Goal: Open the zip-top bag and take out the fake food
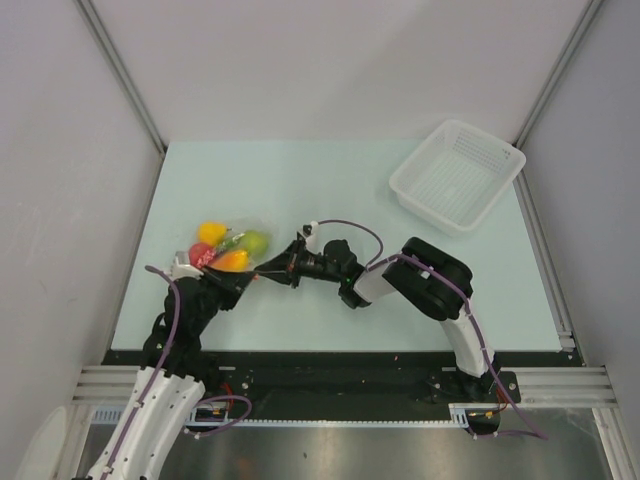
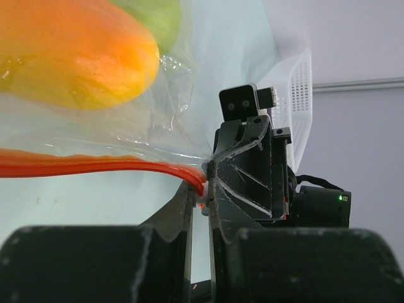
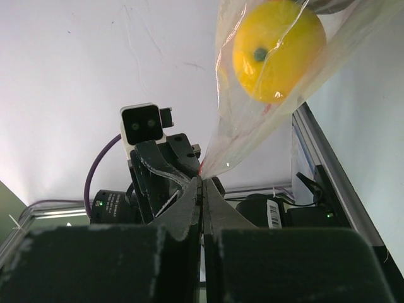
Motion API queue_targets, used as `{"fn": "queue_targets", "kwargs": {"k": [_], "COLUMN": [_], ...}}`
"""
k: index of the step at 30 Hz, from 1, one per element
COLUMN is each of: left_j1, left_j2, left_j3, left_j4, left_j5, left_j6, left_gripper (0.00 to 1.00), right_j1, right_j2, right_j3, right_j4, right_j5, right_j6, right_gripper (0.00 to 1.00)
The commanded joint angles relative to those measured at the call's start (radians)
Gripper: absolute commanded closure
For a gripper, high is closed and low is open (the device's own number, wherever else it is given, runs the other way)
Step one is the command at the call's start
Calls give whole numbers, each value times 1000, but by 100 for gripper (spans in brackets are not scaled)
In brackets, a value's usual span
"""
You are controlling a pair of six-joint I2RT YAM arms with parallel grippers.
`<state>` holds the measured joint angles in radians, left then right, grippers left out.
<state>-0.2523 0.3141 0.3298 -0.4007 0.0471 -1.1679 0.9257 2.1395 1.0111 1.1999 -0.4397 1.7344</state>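
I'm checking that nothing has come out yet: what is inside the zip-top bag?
Inside the zip-top bag: a yellow fruit, an orange fruit, a green fruit and a red fruit. Anything beneath them is hidden.

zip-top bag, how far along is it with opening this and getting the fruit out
Done: both tools grip the zip-top bag, the left tool pinching its orange zip strip, the right tool shut on its plastic edge. In hand: set to pull the mouth apart. Left: the strip seems sealed, and all the fake food sits inside.
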Motion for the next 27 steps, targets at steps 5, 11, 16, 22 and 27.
{"fn": "queue_targets", "kwargs": {"k": [5, 11, 16, 22, 27], "left_j1": [12, 12, 12, 12, 12], "left_j2": [-36, -56, -75, -75, -18], "left_j3": [18, 48, 66, 0, 29], "left_j4": [-62, -168, -231, -96, -55], "left_j5": [-128, -208, -250, -115, -8], "left_j6": [28, -13, -4, -13, 34], "left_gripper": [100, 100, 100, 100, 100], "right_j1": [2, -53, -129, -97, -16], "right_j2": [-38, -81, -115, -127, -92], "right_j3": [-67, -163, -236, -185, -123], "right_j4": [81, 136, 170, 57, -6], "right_j5": [-76, -113, -166, -208, -162], "right_j6": [-33, -49, -67, -114, -110], "right_gripper": [100, 100, 100, 92, 51]}}
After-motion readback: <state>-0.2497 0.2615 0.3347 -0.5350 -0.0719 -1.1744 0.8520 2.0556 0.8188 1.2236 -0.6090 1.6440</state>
